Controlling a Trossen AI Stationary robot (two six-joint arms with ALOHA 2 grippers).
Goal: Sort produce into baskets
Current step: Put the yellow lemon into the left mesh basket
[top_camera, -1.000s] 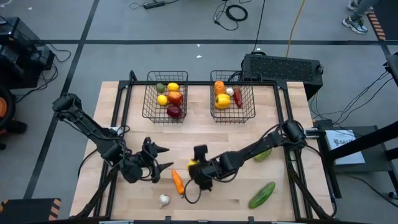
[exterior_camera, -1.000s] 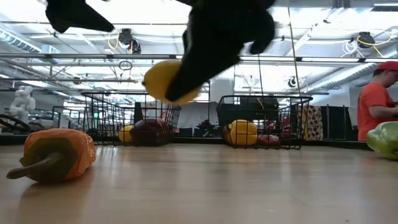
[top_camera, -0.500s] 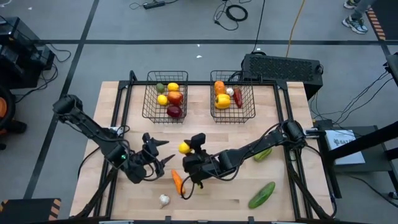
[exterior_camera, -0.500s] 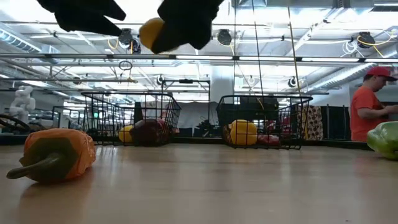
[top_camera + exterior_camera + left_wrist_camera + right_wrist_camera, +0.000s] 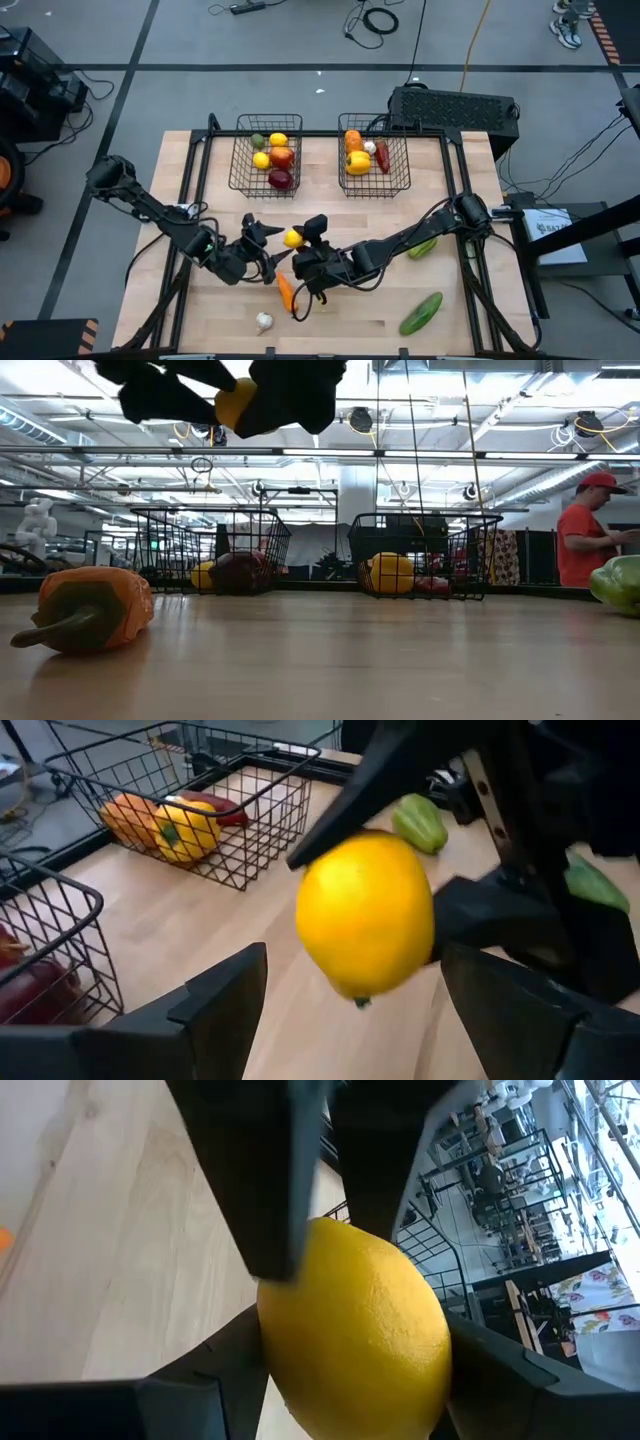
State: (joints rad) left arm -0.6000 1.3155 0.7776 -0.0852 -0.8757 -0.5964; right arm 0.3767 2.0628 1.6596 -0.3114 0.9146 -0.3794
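The lemon (image 5: 365,915) has a smooth, faintly pitted, slightly glossy plastic-looking skin. The counter (image 5: 400,220) is pale wood strips with a satin finish. Both baskets (image 5: 268,155) are thin dark wire mesh. The gripper (image 5: 350,1000) fingers look like matt black plastic. The carrot (image 5: 95,608) seems matt

A yellow lemon (image 5: 293,238) hangs above the bench, while a carrot (image 5: 286,292), garlic (image 5: 264,322) and cucumber (image 5: 421,313) lie well away from both filled baskets (image 5: 268,154).
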